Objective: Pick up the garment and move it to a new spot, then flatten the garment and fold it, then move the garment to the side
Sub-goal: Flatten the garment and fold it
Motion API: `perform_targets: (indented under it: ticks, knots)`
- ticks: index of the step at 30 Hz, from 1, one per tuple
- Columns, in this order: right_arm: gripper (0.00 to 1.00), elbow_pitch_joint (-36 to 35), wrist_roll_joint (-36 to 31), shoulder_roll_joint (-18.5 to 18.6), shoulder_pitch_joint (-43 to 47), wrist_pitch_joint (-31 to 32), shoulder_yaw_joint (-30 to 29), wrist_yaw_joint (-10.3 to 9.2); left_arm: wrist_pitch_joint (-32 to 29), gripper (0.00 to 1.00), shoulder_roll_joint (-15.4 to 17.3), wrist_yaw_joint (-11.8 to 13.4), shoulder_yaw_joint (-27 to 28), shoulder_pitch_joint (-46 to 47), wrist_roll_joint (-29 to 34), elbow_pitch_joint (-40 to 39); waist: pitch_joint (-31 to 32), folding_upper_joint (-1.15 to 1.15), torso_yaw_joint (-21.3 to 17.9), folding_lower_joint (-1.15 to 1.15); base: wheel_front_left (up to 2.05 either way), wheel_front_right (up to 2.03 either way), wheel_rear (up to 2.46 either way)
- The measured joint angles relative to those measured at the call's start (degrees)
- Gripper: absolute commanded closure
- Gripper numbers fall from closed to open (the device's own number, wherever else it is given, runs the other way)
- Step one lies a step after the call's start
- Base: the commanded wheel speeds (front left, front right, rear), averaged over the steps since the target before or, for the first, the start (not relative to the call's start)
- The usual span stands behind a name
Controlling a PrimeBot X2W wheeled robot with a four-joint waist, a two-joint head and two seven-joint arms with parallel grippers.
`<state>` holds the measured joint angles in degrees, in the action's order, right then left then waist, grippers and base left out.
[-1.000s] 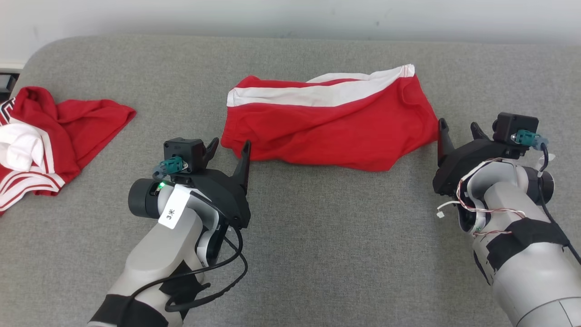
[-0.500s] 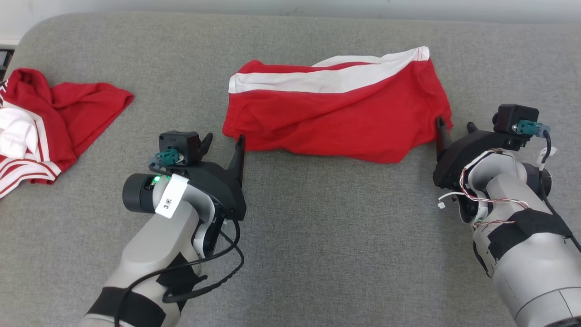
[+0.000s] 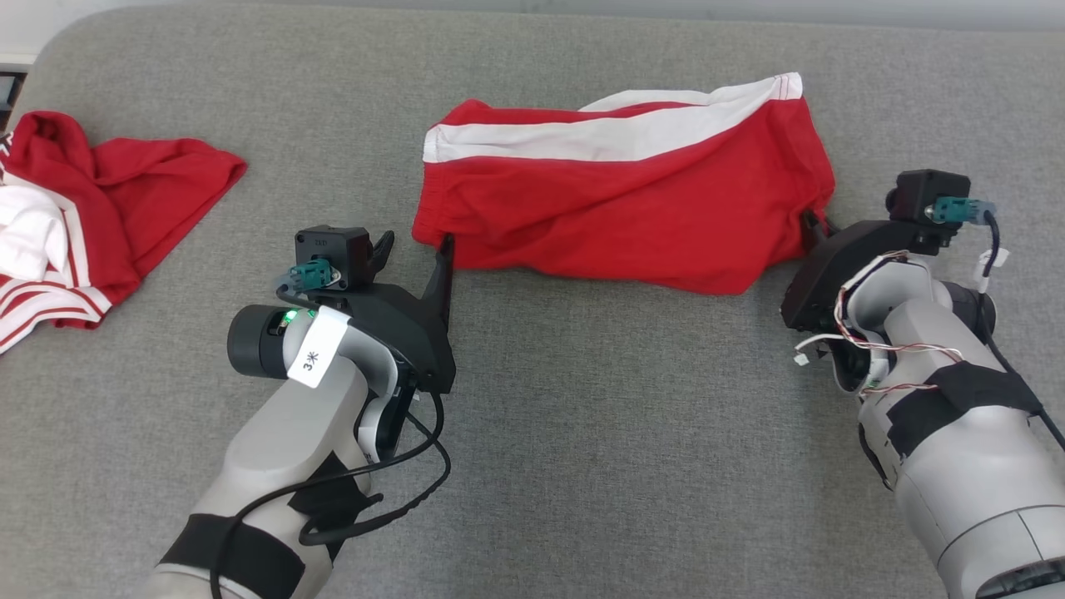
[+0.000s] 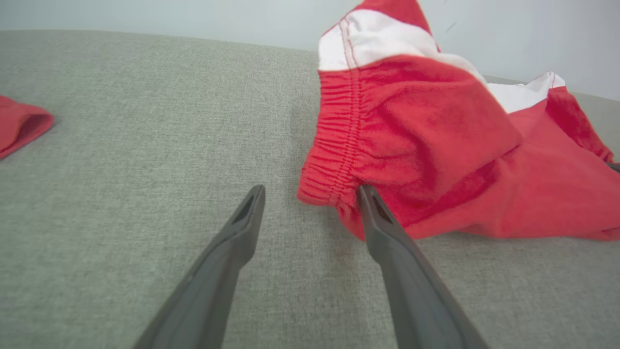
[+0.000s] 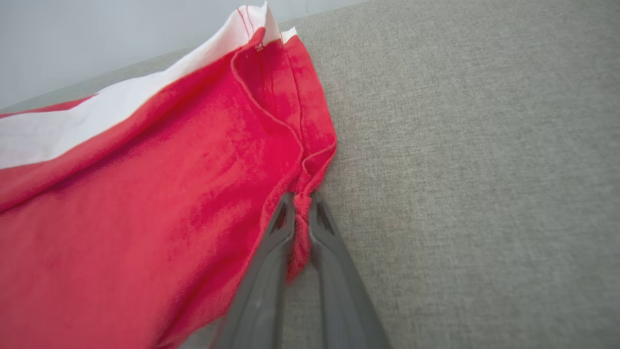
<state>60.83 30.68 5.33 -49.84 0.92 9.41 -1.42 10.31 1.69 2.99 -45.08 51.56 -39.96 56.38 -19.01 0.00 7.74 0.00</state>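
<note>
The garment is a pair of red shorts with a white side stripe, lying crumpled across the middle of the grey cushion. My right gripper is shut on the garment's near right hem, with a fold of red cloth pinched between its fingers. In the head view the right gripper meets that corner of the cloth. My left gripper stands open at the elastic waistband; its right finger touches the red cloth, its left finger rests over bare cushion. From the head, the left gripper sits at the garment's near left corner.
Another red and white garment lies bunched at the far left of the grey cushion; its edge also appears in the left wrist view. A pale wall runs behind the cushion's far edge.
My right gripper has pushed onto the garment's right hem and closed on it. The left gripper has edged up to the waistband, staying open. The head camera has shifted slightly.
</note>
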Motion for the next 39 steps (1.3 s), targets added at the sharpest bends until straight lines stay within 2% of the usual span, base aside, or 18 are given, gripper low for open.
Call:
perform_targets:
  ticks: [1, 2, 3, 21, 29, 39]
  knots:
    - [1.00, 0.08, 0.00, -0.32, -0.29, 0.37, 0.41, 0.24, -0.03, 0.09, 0.03, -0.03, -0.09, 0.25, 0.00, 0.22, -0.12, 0.00, -0.18, 0.00, 0.00, 0.00, 0.00]
    - [1.00, 0.13, 0.00, -0.46, -0.39, 0.46, 0.45, 0.25, -0.04, 0.77, 0.04, -0.02, -0.19, 0.37, 0.00, 0.32, -0.16, 0.00, -0.32, 0.00, 0.00, 0.00, 0.00]
    - [1.00, 0.21, -0.01, -0.47, -0.51, 0.65, 0.58, 0.40, -0.03, 1.00, 0.01, -0.03, -0.19, 0.44, 0.01, 0.54, -0.19, 0.00, -0.47, 0.00, 0.00, 0.00, 0.00]
    - [1.00, 2.20, 0.00, -0.58, -0.83, 0.09, 0.79, 1.12, -0.11, 1.00, 0.00, -1.12, -2.21, 0.66, -0.93, 1.97, 1.05, 0.00, -1.18, 0.00, 0.00, 0.00, 0.00]
    - [1.00, 1.51, 1.31, -0.58, 4.65, -1.72, 0.54, 5.33, 0.85, 1.00, 0.04, -3.78, -3.49, -2.17, -1.56, 2.12, 4.24, 0.01, -0.78, 0.00, 0.00, 0.00, 0.00]
    - [1.00, -2.90, 2.91, -0.82, 14.57, -5.25, 0.71, 7.51, 1.91, 1.00, 0.47, -6.62, -3.39, -8.01, -3.32, 2.86, 10.74, 0.00, -0.94, -0.01, 0.00, 0.00, 0.00]
